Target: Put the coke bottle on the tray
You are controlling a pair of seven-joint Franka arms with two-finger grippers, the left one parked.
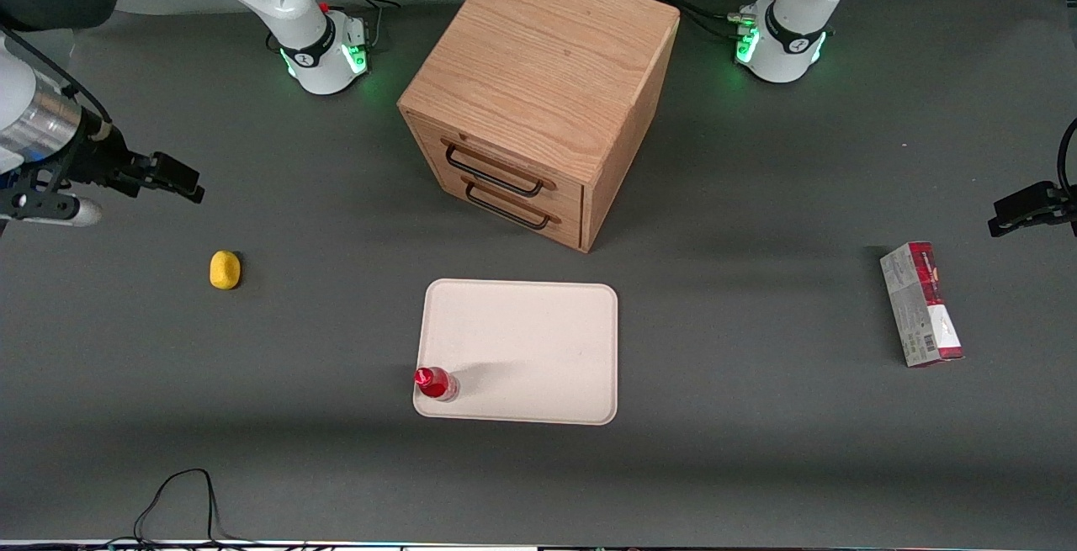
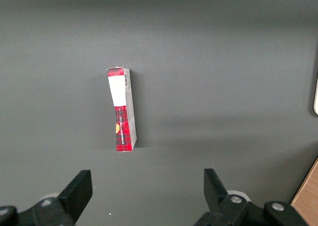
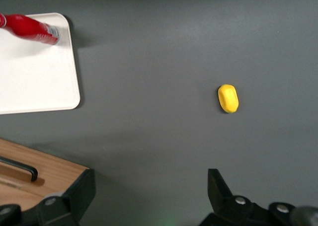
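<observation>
Small red coke bottle (image 1: 436, 383) with red cap, stood upright in tray (image 1: 538, 349) corner, end effector (image 3: 149, 196) held wide, empty, well apart above counter (image 1: 252, 383).

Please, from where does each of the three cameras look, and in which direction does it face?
Front view: high in front of the table, looking down on the tray, the coke bottle standing on its corner, the wooden cabinet; both arms show, the open gripper hanging above the table at the working arm's end.
Right wrist view: looks down past its own fingers at the lemon, tray and bottle.
Left wrist view: looks down at the carton.
Shared: front and right wrist views both show bottle, tray, lemon.
</observation>
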